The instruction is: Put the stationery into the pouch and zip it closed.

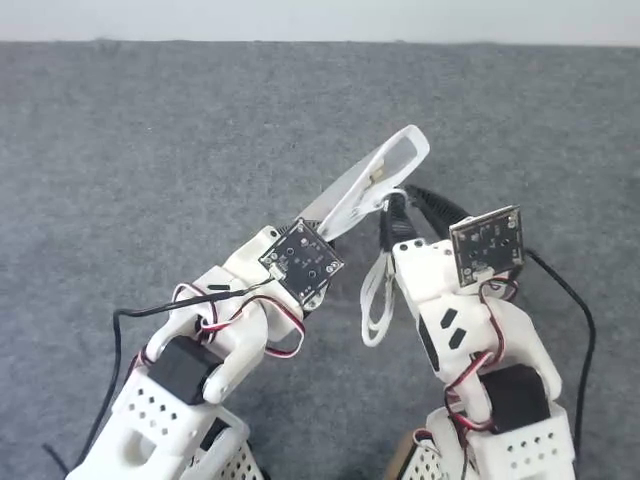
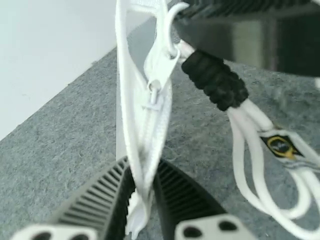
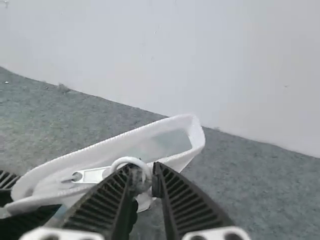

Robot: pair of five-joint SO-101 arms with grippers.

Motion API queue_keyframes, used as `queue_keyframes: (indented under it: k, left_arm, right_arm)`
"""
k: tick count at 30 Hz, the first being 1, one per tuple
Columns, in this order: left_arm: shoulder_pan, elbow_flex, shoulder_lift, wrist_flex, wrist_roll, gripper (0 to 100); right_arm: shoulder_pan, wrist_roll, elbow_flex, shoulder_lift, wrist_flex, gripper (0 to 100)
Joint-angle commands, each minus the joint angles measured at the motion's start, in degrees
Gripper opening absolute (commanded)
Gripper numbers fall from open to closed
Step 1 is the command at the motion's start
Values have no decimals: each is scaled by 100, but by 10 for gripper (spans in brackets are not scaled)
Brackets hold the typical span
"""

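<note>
While both arms rise from the near edge of the grey table (image 1: 150, 150), they meet over its middle with a white pouch (image 1: 375, 180) held up between them, off the surface. The pouch stands on edge and slants, its free end pointing toward the far right corner.

The left gripper (image 1: 322, 215) is clamped on the lower end of the pouch; in its own wrist view the ribbed black fingers (image 2: 175, 192) pinch the white seam from both sides.

The right gripper (image 1: 392, 215) is just beside it, jaws closed on the white ring of cord at the zipper pull (image 3: 95, 176). From that ring a doubled white cord (image 1: 378, 300) hangs down in a loop between the two arms, bound near its top by a black wrap (image 2: 215, 80). A small yellow and black tag sits on the cord lower down.

The zipper pull lies along the pouch's toothed edge, and it seems to sit nearer the end in the left gripper, though the angle is poor. Whether any stationery is inside the pouch cannot be told. A white wall (image 3: 200, 60) stands behind the far edge of the table.
</note>
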Motion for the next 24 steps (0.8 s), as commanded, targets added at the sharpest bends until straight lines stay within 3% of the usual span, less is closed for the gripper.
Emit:
queue_keyframes:
  k: [1,14,24]
  left_arm:
    - [-35,4,-79,114,105,9]
    - [-35,4,-79,114,105,9]
    - [-35,4,-79,114,105,9]
  right_arm:
    - [418,-62,18,13,-409,6]
    - [549,-70,62,48,-655,6]
    - [945,-79,18,1138,-1464,6]
